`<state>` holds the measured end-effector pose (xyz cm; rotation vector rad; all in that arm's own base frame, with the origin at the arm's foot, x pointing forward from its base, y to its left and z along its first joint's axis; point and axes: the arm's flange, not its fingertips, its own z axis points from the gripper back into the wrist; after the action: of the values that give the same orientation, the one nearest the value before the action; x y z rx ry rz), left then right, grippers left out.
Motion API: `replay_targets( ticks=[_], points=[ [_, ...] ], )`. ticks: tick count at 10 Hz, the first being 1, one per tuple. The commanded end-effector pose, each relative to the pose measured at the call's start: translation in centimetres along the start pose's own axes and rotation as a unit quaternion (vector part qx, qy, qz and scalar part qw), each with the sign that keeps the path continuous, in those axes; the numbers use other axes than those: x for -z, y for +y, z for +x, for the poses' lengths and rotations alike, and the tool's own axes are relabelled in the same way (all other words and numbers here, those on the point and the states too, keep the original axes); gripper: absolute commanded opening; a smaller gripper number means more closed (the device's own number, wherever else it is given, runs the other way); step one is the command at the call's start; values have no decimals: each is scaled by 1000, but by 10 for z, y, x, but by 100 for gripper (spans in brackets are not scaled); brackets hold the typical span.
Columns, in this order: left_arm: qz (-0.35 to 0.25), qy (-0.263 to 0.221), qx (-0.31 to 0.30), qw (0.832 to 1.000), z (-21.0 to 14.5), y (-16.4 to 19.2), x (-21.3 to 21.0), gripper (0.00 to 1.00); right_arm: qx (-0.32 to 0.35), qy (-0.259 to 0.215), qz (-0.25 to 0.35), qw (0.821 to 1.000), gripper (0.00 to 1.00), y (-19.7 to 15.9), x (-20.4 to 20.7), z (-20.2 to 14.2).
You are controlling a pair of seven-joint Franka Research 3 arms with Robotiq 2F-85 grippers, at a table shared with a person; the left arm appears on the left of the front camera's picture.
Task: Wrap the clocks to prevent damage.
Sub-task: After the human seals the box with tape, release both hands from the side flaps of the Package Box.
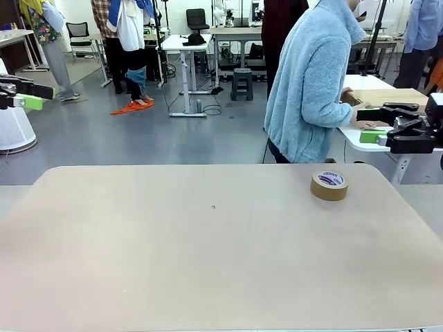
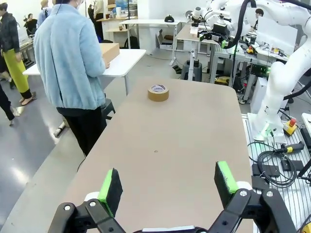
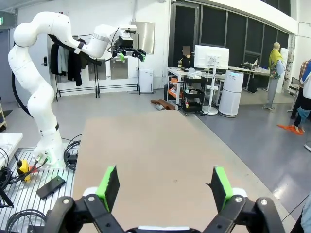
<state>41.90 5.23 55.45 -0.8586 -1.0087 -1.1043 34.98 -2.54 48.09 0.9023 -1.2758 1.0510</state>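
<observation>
A roll of brown packing tape [image 1: 329, 185] lies flat on the beige table [image 1: 208, 263] near its far right; it is the same tape roll [image 2: 158, 92] in the left wrist view. My left gripper [image 1: 26, 97] hangs open at the far left, high above the table edge, and its green pads [image 2: 111, 183] stand wide apart with nothing between them. My right gripper [image 1: 377, 133] hovers open at the far right, beyond the table's corner, its fingers [image 3: 219, 185] spread and empty. A person in a light blue fleece [image 1: 311, 83] stands at the far side, turned toward a side table.
A white side table [image 1: 367, 142] with a cardboard box [image 1: 384, 95] stands behind my right gripper, and the person's hands are at it. Desks, chairs and other people fill the room behind. My right arm's base [image 2: 272, 102] and cables [image 2: 272, 160] sit beside the table.
</observation>
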Motion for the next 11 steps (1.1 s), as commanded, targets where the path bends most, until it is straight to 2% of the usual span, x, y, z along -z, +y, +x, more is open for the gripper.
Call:
replay_targets(
  ticks=[1, 11],
  points=[
    [-3, -6, 1, 1000, 1, -1, -3, 100, -2, -8, 0, 1000, 100, 0, 0, 2],
    [-3, -6, 1, 1000, 1, -1, -3, 100, -2, -8, 0, 1000, 100, 0, 0, 2]
  ],
)
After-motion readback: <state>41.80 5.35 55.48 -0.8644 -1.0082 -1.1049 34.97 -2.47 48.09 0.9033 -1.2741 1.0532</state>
